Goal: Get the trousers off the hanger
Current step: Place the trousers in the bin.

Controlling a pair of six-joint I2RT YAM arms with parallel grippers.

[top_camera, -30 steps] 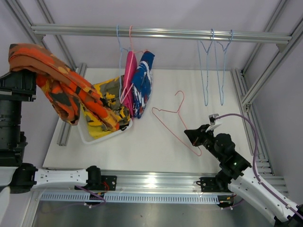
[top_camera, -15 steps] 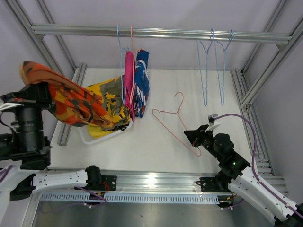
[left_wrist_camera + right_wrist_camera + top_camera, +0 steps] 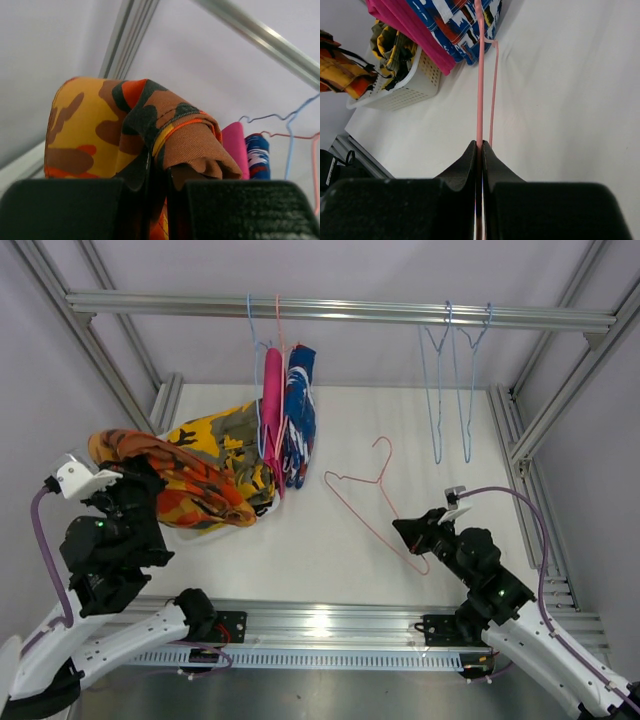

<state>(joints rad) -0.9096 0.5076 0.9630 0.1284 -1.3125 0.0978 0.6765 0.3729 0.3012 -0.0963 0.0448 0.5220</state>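
My left gripper (image 3: 135, 480) is shut on the orange camouflage trousers (image 3: 185, 485), which drape over the white basket; in the left wrist view the cloth (image 3: 150, 125) bunches between the jaws. The yellow-and-dark camouflage trousers (image 3: 225, 440) lie in the basket. The magenta pink trousers (image 3: 271, 410) and the blue-and-white patterned trousers (image 3: 300, 410) hang on hangers from the top rail. My right gripper (image 3: 408, 532) is shut on an empty pink hanger (image 3: 365, 495) over the table; its wire (image 3: 480, 90) runs out from the closed jaws. The plain yellow pair is not distinguishable.
The white basket (image 3: 405, 90) stands at the table's left. Two empty blue hangers (image 3: 450, 390) hang from the rail (image 3: 340, 310) at the right. Aluminium frame posts (image 3: 560, 400) stand at both sides.
My left arm has swung down and forward with the orange camouflage trousers, lowering them from high at the left onto the basket. The right gripper and pink hanger have barely moved.
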